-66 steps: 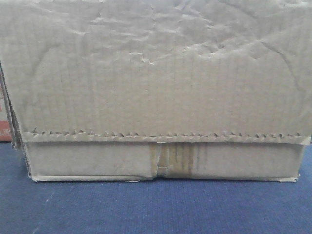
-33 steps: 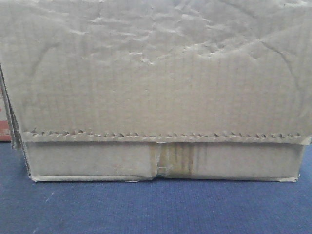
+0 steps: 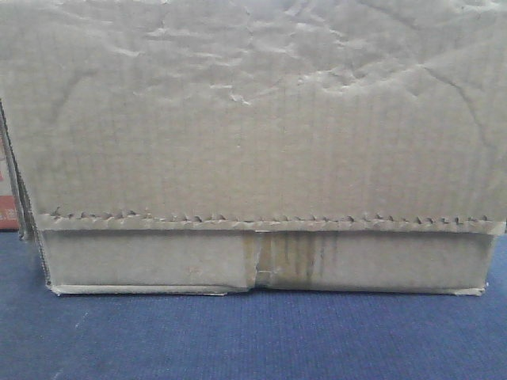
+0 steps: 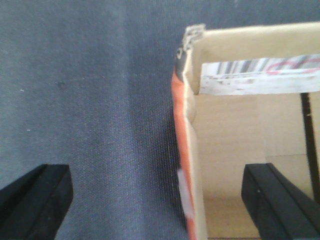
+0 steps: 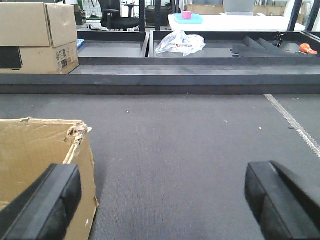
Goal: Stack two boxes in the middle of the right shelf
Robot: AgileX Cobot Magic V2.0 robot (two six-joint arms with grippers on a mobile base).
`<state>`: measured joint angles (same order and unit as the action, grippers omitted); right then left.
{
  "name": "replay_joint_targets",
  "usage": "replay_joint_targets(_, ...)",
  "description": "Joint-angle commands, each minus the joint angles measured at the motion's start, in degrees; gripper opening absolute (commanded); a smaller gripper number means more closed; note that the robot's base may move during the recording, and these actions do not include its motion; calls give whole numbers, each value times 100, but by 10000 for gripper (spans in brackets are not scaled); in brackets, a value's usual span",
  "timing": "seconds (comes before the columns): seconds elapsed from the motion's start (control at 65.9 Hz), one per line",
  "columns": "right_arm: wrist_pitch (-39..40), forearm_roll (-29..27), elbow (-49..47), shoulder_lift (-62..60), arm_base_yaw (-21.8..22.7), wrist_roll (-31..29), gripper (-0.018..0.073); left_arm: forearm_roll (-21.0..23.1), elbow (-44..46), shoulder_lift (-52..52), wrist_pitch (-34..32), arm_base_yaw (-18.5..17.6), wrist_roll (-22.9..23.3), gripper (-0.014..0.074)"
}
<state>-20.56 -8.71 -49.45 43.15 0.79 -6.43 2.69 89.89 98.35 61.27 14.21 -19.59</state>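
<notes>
Cardboard filled the front view, where the box (image 3: 253, 119) was set on the bench (image 3: 253, 340) with its jagged flap edge turned forward. The left gripper (image 4: 156, 199) was held wide apart astride the box's left wall, and the right gripper (image 5: 161, 197), equally spread, astride its torn right corner; open bench was seen beyond, up to the raised far edge.

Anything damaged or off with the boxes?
Yes: the box face is heavily creased in the front view, and a box corner in the right wrist view is torn and frayed. Nothing spilled.
</notes>
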Motion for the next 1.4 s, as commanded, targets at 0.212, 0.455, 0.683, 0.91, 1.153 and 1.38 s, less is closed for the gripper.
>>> replay_joint_targets(0.212, 79, 52, -29, 87, 10, -2, 568, 124, 53, 259, 32, 7, -40, 565)
replay_joint_targets(0.455, 79, 52, -29, 87, 10, -2, 568, 124, 53, 259, 70, 7, -40, 169)
replay_joint_targets(0.683, 79, 52, -29, 87, 10, -2, 568, 124, 81, 248, 290, 7, 40, -111)
replay_joint_targets(0.91, 79, 52, -29, 87, 10, -2, 568, 28, 447, -49, 413, 7, 698, -111)
replay_joint_targets(1.153, 9, 52, -29, 88, 10, -2, 568, -232, 1048, -932, 324, 7, 1323, -111)
replay_joint_targets(1.38, -1, 52, -29, 88, 10, -2, 568, 13, 1656, -1647, 324, -168, 1761, -111)
